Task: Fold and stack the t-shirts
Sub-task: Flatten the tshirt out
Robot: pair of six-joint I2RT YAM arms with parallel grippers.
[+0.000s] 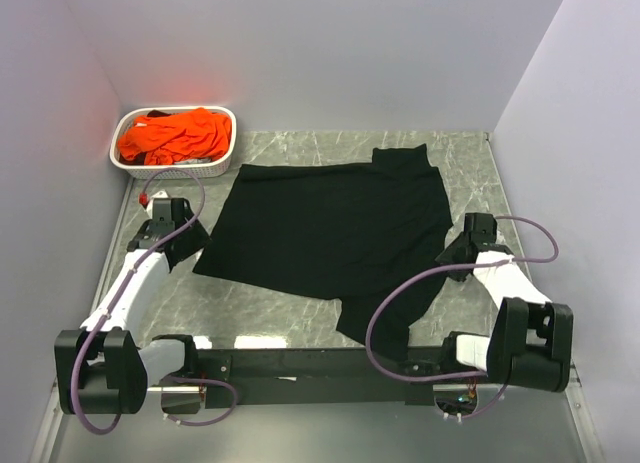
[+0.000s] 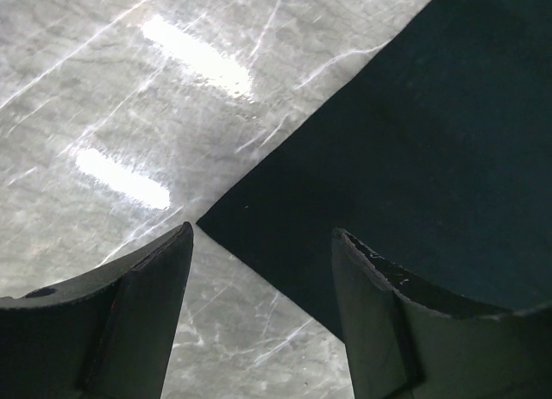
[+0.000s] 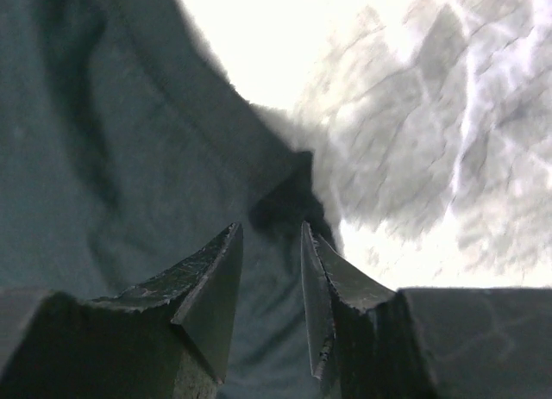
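Observation:
A black t-shirt (image 1: 330, 223) lies spread flat in the middle of the marble table, one sleeve at the back and a flap trailing toward the front. My left gripper (image 1: 192, 251) hovers open over the shirt's near-left corner (image 2: 203, 220). That corner lies just ahead of the gap of the left gripper (image 2: 259, 235), and nothing is between its fingers. My right gripper (image 1: 447, 253) sits at the shirt's right edge. In the right wrist view the right gripper (image 3: 269, 229) has its jaws narrowly apart over the dark cloth (image 3: 103, 158). Orange t-shirts (image 1: 178, 135) are heaped in the basket.
The white latticed basket (image 1: 170, 168) stands at the back left corner by the wall. Pale walls close in the table on three sides. Bare marble (image 2: 103, 115) shows left of the shirt, and more shows (image 3: 431, 140) to its right.

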